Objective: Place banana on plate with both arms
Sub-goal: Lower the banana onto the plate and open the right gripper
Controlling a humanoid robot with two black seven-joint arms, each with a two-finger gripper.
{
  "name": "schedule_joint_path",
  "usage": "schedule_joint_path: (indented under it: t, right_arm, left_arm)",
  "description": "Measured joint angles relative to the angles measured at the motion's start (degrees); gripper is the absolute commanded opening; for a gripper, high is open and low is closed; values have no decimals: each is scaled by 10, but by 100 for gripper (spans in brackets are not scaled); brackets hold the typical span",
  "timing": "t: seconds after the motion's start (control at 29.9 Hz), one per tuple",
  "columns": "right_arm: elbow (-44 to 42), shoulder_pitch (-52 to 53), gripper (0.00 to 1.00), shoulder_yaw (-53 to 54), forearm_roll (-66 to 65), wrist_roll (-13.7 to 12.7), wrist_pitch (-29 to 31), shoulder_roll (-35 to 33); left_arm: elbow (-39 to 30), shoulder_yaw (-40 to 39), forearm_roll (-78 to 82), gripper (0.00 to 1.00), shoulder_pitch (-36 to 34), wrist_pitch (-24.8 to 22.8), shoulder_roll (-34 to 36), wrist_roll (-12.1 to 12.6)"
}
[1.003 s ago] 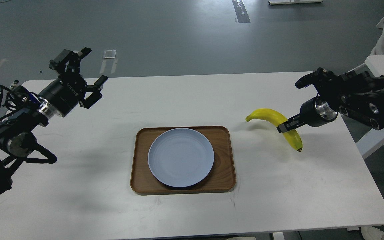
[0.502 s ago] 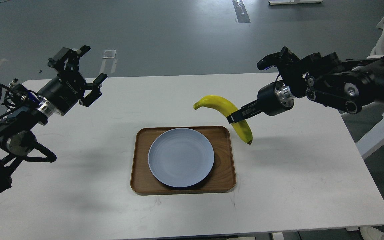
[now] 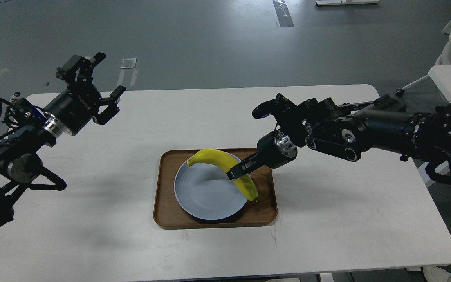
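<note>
The right gripper (image 3: pixel 236 172) clamps the banana (image 3: pixel 225 168) around its middle, holding it over the right half of the plate (image 3: pixel 202 194), which sits in the wooden tray (image 3: pixel 166 211) on the white table (image 3: pixel 347 219). Whether the banana's dark tip touches the plate's rim is hard to judge. The left gripper (image 3: pixel 96 88) hangs spread wide and empty, well apart on the left.

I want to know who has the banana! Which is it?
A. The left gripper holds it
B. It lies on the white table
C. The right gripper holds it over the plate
C: the right gripper grips the banana above the plate.
</note>
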Motion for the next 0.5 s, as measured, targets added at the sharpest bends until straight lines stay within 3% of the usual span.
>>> schedule_joint_path:
  t: [0.33, 0.5]
  right_arm:
    - [-22, -1, 25, -6, 6, 0, 0, 23]
    - [-31, -1, 42, -6, 7, 0, 0, 34]
  left_arm:
    - [0, 0, -1, 98, 0, 0, 2, 0]
    - [0, 0, -1, 98, 0, 0, 5, 0]
